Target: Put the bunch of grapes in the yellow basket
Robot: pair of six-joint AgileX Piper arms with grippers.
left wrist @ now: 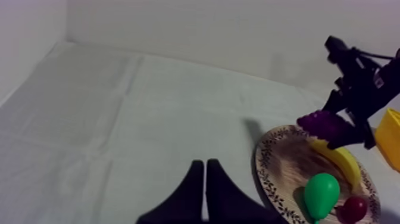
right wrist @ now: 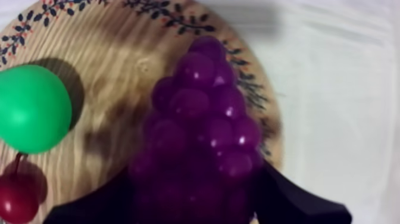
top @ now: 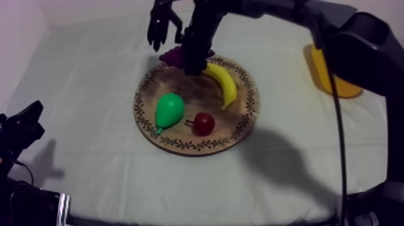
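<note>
The purple bunch of grapes point(right wrist: 202, 131) sits between the two black fingers point(right wrist: 297, 205) of my right gripper point(right wrist: 196, 196), which is shut on it. In the top view the grapes point(top: 171, 56) and right gripper point(top: 186, 63) are at the far rim of the round wooden board point(top: 180, 145). In the left wrist view the grapes point(left wrist: 324, 122) seem slightly raised above that rim. The yellow basket point(top: 336, 81) stands at the right, partly hidden by my right arm. My left gripper point(top: 27, 120) rests low at the left, its fingers point(left wrist: 205, 190) shut together on nothing.
On the board lie a banana point(top: 222, 84), a green pear point(top: 169, 110) and a small red fruit point(top: 204, 123). My right arm reaches across from the upper right, over the basket. Bare cloth lies between the board and the basket.
</note>
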